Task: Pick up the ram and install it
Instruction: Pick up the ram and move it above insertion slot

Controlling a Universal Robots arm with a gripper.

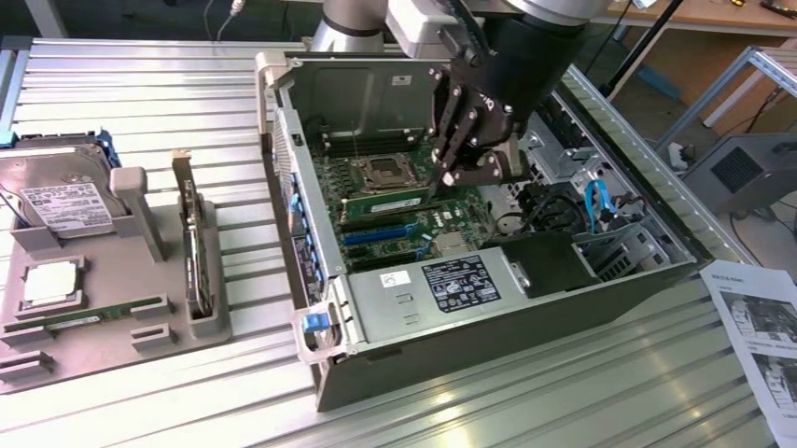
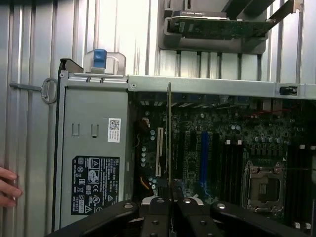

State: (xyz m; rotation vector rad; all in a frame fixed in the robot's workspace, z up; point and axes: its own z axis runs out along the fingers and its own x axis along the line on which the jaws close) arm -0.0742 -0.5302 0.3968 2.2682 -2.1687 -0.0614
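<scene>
Ram (image 2: 169, 133) in gripper (image 2: 174, 193) — over motherboard (image 2: 222, 143), inside the case (image 2: 207, 87).

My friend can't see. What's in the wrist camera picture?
The robot's hand grips a thin ram stick edge-on over the motherboard inside an open computer case. A person's fingertips show near the grey power supply.

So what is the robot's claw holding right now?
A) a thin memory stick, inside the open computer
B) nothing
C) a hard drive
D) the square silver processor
A: the gripper is shut on the ram, seen edge-on above the motherboard.
</scene>
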